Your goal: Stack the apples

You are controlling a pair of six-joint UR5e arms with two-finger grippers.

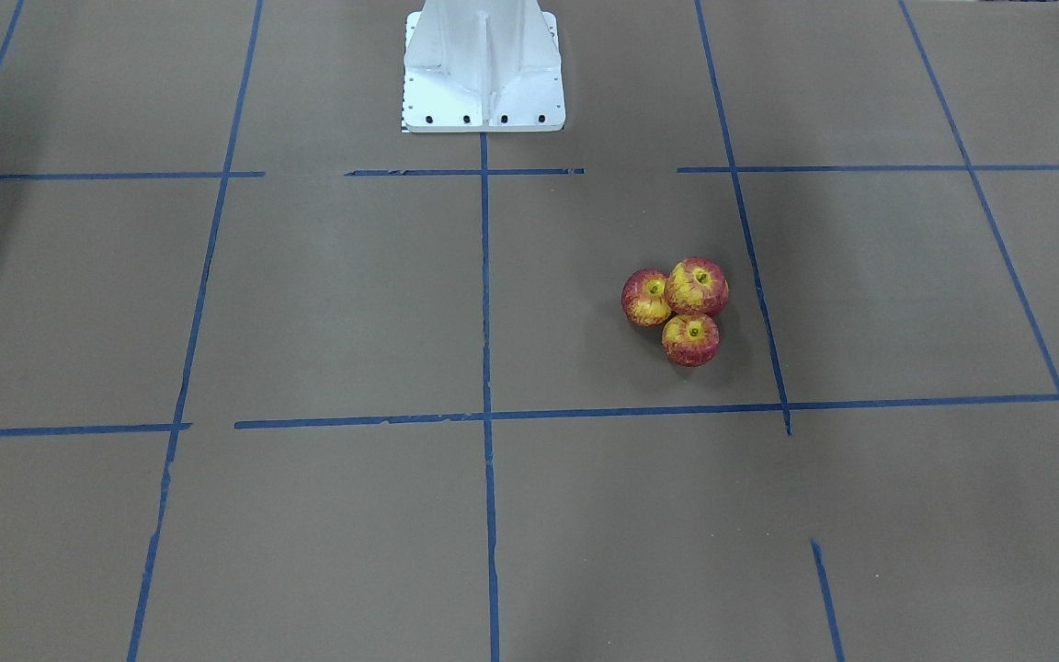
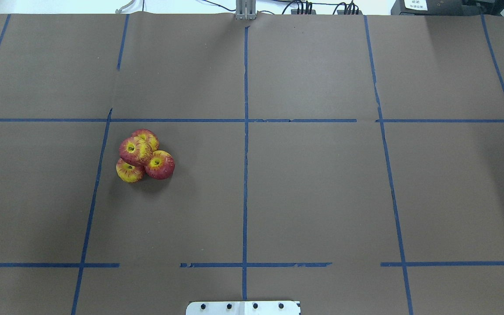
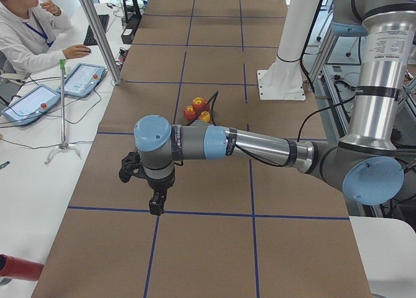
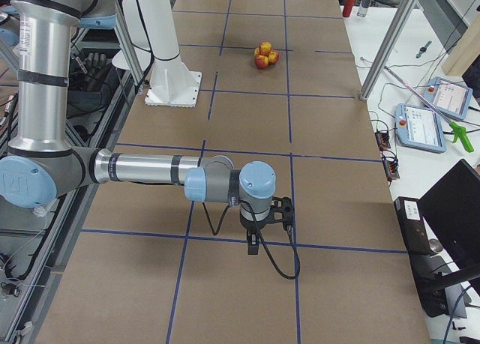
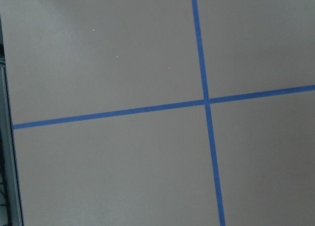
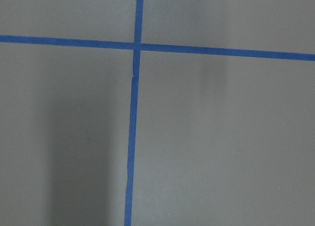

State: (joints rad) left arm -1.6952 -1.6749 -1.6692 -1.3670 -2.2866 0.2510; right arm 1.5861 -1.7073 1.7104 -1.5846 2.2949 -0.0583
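Observation:
Four red-and-yellow apples [image 2: 145,155] sit in one tight cluster on the brown table, on the robot's left side. One apple [image 2: 135,151] rests on top of three others [image 2: 160,165]. In the front-facing view the top apple [image 1: 697,286] hides one of them. The cluster also shows in the exterior left view [image 3: 198,108] and the exterior right view [image 4: 264,55]. My left gripper [image 3: 156,206] hangs over the table's left end, far from the apples. My right gripper [image 4: 253,244] hangs over the right end. Both show only in side views, so I cannot tell if they are open or shut. The wrist views show only table and tape.
The white robot pedestal [image 1: 483,74] stands at the table's back middle. Blue tape lines [image 2: 245,175] grid the brown table. An operator [image 3: 26,32] with tablets [image 3: 81,79] sits beside the table's far side. The tablets [image 4: 420,123] and a laptop [image 4: 457,209] lie beyond that edge.

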